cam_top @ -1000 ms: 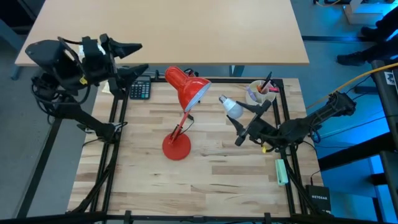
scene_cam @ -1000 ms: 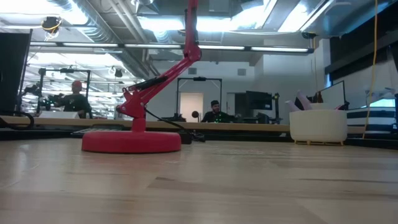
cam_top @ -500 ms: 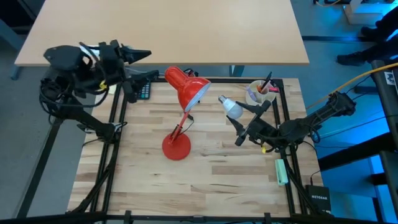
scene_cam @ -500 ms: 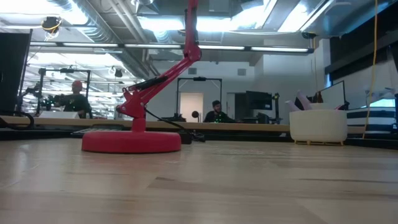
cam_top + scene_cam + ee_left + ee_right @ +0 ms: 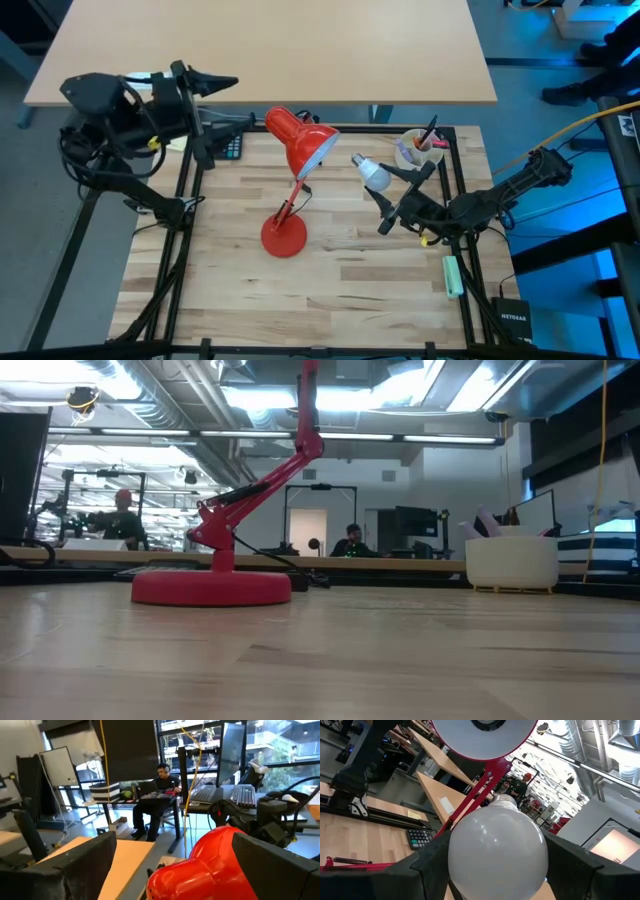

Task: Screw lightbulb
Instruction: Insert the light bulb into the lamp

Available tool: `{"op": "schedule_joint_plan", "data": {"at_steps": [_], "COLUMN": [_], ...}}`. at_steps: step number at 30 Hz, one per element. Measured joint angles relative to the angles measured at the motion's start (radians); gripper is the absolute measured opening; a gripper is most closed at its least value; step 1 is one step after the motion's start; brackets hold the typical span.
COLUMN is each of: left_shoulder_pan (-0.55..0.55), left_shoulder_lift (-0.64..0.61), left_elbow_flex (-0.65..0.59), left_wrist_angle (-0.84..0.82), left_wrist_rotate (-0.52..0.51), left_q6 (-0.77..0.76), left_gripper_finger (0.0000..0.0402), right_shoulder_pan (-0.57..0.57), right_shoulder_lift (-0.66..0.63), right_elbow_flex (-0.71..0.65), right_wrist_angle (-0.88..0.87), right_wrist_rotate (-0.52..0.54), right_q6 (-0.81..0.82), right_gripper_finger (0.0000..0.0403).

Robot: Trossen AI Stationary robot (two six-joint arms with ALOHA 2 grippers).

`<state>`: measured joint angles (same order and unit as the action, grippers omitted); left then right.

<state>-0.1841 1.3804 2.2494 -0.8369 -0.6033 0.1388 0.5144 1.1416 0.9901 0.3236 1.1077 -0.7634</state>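
Note:
The red desk lamp stands on its round base [image 5: 284, 237] mid-table, its shade [image 5: 302, 140] tilted with the white open mouth [image 5: 485, 735] toward the right. My right gripper [image 5: 388, 196] is shut on the white lightbulb [image 5: 374, 175] just right of the shade, above the table. In the right wrist view the bulb [image 5: 495, 855] fills the gap between the fingers. My left gripper [image 5: 238, 100] is open and empty at the table's far left, left of the shade. Its fingers frame the shade's red back [image 5: 210, 870]. My right gripper pinches the bulb's white globe [image 5: 470, 870] between its two fingers [image 5: 427, 865], one on each side. The fingers come roughly level from the table's right side. The silvery screw base [image 5: 503, 800] points away from the gripper toward the shade's mouth. The bulb is lifted clear of the table.
A dark calculator [image 5: 228, 148] lies at the far left edge near my left gripper. A white cup with pens [image 5: 420, 150] stands at the far right, also in the low view [image 5: 512, 563]. A green marker [image 5: 452, 275] lies near the right edge. People sit in the room behind.
My left gripper has moved a little toward the table's right, toward the lamp shade, staying open. The lamp has kept still.

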Motion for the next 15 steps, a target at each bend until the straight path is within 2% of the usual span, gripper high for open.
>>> {"op": "schedule_joint_plan", "data": {"at_steps": [8,12,15], "left_shoulder_pan": [0.000,0.001,0.000], "left_shoulder_lift": [0.012,0.034,0.061], "left_elbow_flex": [0.000,0.000,0.000], "left_wrist_angle": [0.050,0.020,-0.039], "left_wrist_rotate": [0.002,0.021,0.018], "left_q6": [-0.125,-0.015,0.141], "left_gripper_finger": [0.0389,0.0389,0.0388], "right_shoulder_pan": [0.000,0.000,0.000], "right_shoulder_lift": [0.000,0.000,0.000], "right_elbow_flex": [0.000,0.000,0.000], "right_wrist_angle": [-0.013,-0.013,-0.013], "right_wrist_rotate": [0.002,0.008,0.008], "right_q6": [0.012,0.023,0.025], "right_gripper_finger": [0.0266,0.0266,0.0266]}}
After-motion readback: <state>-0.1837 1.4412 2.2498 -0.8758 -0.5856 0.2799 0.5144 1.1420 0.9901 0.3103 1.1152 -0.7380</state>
